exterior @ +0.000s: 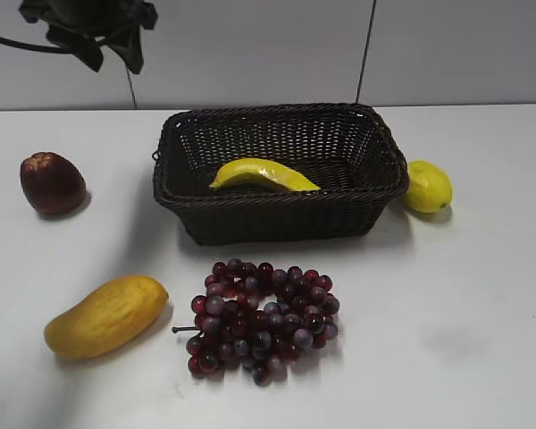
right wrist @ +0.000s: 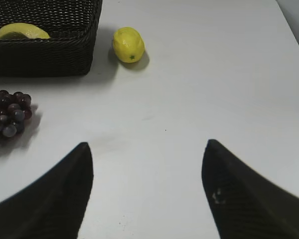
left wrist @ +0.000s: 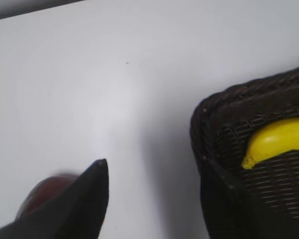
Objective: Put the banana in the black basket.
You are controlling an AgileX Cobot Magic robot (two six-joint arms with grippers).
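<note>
The banana lies inside the black basket at the middle back of the table, its curved yellow body resting on the basket floor. It also shows in the left wrist view and the right wrist view. My left gripper hangs high at the top left, open and empty, to the left of the basket; its jaws are spread over bare table. My right gripper is open and empty over bare table, well right and in front of the basket. It is out of the exterior view.
A lemon sits by the basket's right side, also in the right wrist view. A bunch of dark red grapes lies in front of the basket. A mango lies front left. A dark red apple sits at the left.
</note>
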